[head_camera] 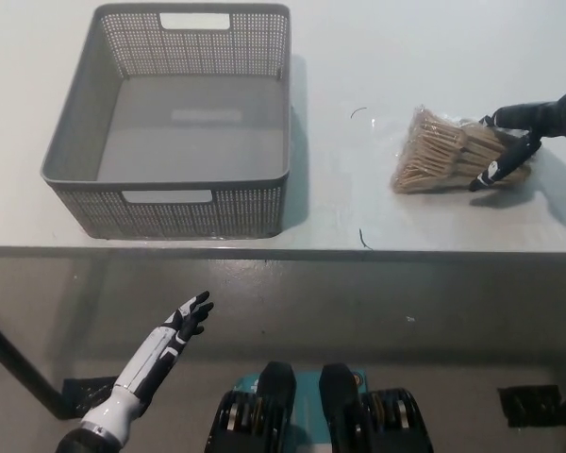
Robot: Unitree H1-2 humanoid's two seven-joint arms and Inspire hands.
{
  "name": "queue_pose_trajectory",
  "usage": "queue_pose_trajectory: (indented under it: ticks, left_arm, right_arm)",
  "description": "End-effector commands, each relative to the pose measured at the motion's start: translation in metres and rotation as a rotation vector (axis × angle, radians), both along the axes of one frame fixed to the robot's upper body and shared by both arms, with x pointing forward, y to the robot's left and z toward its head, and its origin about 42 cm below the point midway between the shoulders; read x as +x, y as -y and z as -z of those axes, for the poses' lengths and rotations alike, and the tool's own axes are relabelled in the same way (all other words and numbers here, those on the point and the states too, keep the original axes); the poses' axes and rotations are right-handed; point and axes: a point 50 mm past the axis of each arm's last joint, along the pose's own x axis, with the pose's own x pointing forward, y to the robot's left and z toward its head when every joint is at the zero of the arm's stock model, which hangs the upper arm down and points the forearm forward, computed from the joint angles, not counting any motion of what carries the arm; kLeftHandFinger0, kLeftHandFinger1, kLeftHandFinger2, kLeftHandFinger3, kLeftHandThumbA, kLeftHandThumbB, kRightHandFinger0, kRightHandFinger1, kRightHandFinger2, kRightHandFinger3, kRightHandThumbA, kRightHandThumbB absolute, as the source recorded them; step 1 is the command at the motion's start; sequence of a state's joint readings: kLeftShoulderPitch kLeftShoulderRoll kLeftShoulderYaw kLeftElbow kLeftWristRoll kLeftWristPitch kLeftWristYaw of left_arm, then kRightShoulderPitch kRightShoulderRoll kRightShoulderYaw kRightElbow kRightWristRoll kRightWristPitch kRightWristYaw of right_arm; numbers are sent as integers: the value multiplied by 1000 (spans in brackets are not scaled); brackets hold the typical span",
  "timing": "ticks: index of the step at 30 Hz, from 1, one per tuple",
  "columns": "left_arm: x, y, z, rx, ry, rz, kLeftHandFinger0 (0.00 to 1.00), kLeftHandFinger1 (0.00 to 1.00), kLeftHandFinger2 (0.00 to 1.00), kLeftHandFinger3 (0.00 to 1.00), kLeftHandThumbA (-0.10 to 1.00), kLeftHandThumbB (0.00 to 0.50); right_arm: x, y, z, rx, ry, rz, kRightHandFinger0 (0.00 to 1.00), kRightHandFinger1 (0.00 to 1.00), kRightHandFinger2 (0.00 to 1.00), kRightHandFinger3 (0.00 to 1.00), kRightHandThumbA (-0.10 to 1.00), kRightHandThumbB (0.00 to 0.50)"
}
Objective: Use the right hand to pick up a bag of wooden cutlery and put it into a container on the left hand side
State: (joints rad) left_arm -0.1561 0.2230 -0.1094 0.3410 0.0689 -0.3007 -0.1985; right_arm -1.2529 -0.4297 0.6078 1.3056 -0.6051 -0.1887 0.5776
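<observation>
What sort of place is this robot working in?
Probably a test lab, not a home: a plain white table with a grey basket and a bag of wooden cutlery, with the black robot hand open at one end.

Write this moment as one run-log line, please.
right hand: open at right end of bag of wooden cutlery, bag on table | left hand: open, resting below table edge | grey basket: empty, left of bag
</observation>
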Motion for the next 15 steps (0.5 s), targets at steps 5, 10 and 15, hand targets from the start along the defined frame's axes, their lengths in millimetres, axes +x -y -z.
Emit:
queue_pose_trajectory:
  ticks: [5,10,15]
  left_arm:
    - [10,3,-17,22,71,36,1000,1000,1000,1000,1000,337]
    - [10,7,-17,20,68,39,1000,1000,1000,1000,1000,347]
    - [9,7,-17,26,70,41,1000,1000,1000,1000,1000,353]
  right_arm:
    - [10,-26,-31,46,70,-54,1000,1000,1000,1000,965,500]
    - [11,-31,-33,26,78,-62,1000,1000,1000,1000,947,500]
    - [10,-36,-24,19,68,-70,1000,1000,1000,1000,911,500]
